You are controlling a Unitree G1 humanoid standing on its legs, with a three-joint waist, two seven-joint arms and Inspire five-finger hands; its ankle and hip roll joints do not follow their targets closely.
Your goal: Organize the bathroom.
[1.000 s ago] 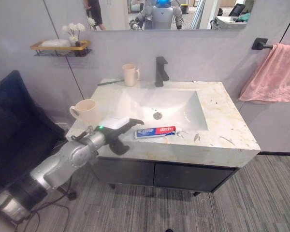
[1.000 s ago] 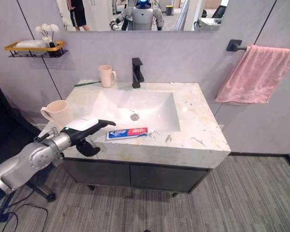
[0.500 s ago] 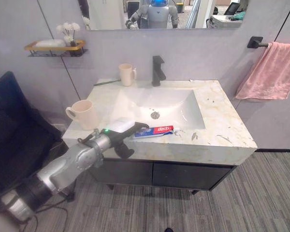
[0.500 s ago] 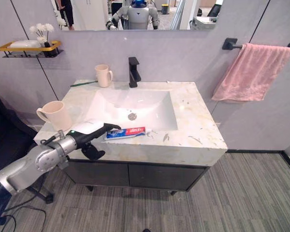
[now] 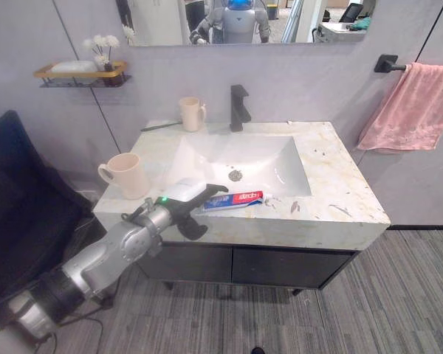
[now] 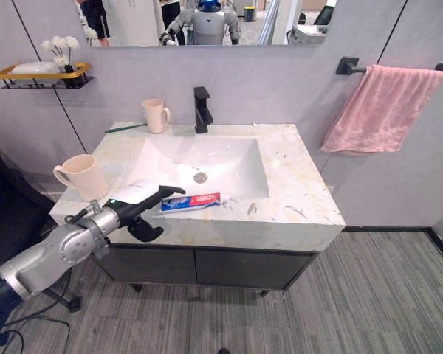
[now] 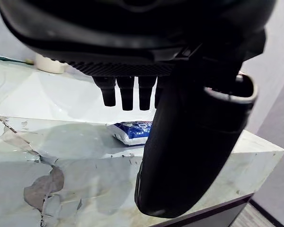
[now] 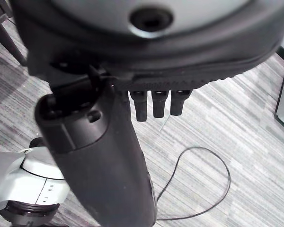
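Left eye view shows the left hand (image 5: 194,200), fingers straight and holding nothing, just left of the toothpaste tube (image 5: 235,199) lying at the basin's near edge; probably light and squashy, best pinched across its middle

We see the toothpaste tube (image 5: 235,199) at the counter's (image 5: 340,214) front edge with its left end covered by the left hand's (image 5: 179,204) fingers — contact cannot be told. The pink towel (image 5: 410,110) is cut off at the picture's right edge.
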